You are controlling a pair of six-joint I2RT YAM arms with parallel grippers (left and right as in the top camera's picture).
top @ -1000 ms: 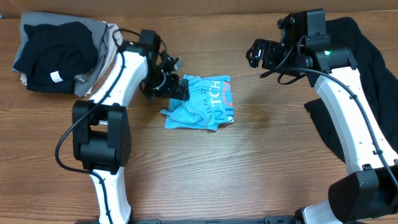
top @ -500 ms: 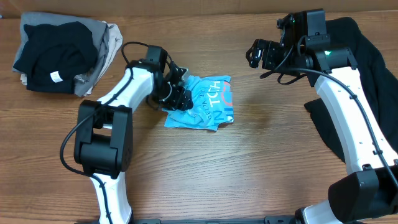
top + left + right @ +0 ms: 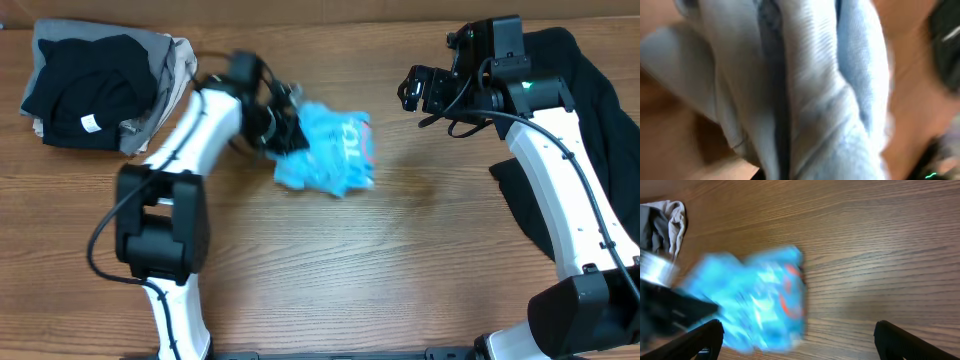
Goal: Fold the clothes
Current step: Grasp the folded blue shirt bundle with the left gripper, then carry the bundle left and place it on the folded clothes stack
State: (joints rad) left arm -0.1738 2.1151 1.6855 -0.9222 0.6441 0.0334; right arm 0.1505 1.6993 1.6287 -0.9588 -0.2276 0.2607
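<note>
Right of the folded garment stack (image 3: 95,85), the left gripper (image 3: 288,133) is clamped on the bunched, blurred sky-blue T-shirt (image 3: 332,150) near the middle of the table (image 3: 400,260), its long axis left-right with the printed end pointing right, while the right gripper (image 3: 415,88) hangs wide open, empty.

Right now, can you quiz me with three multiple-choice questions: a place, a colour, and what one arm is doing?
1. The folded pile lies: A. far left corner; B. near right edge; C. middle.
2. The shirt in the middle is: A. red; B. sky-blue; C. green.
3. The jaws of the right arm are: A. shut on the shirt; B. open, empty; C. shut on the pile.
Answers: A, the overhead view shows it there; B, the cloth is blue in the overhead view; B, the right wrist view shows the fingers wide apart.
</note>
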